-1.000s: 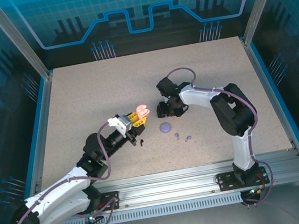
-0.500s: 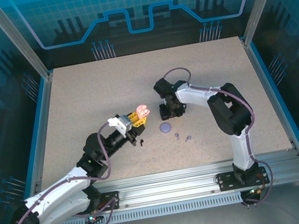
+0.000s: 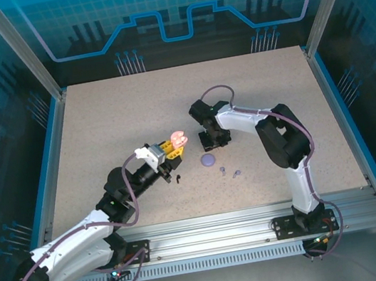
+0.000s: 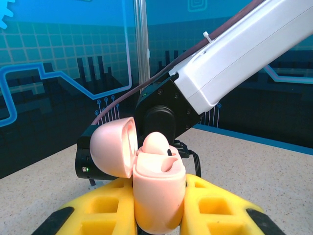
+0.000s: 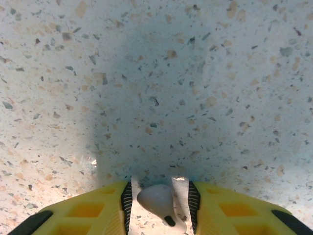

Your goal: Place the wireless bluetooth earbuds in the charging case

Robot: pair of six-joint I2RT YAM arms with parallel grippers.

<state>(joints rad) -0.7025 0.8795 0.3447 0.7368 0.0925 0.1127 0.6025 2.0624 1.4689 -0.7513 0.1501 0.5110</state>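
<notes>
Top camera: fixed high behind the near edge, looking down over the whole table. Left wrist camera: level along its fingers, close on the pink case, facing the right arm; the top view shares both. Right wrist camera: straight down, close to the table.

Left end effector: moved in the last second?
No. The left end effector, shut on the open pale pink charging case, keeps the same spot beyond the tiny black stemmed earbud on the speckled table.
</notes>
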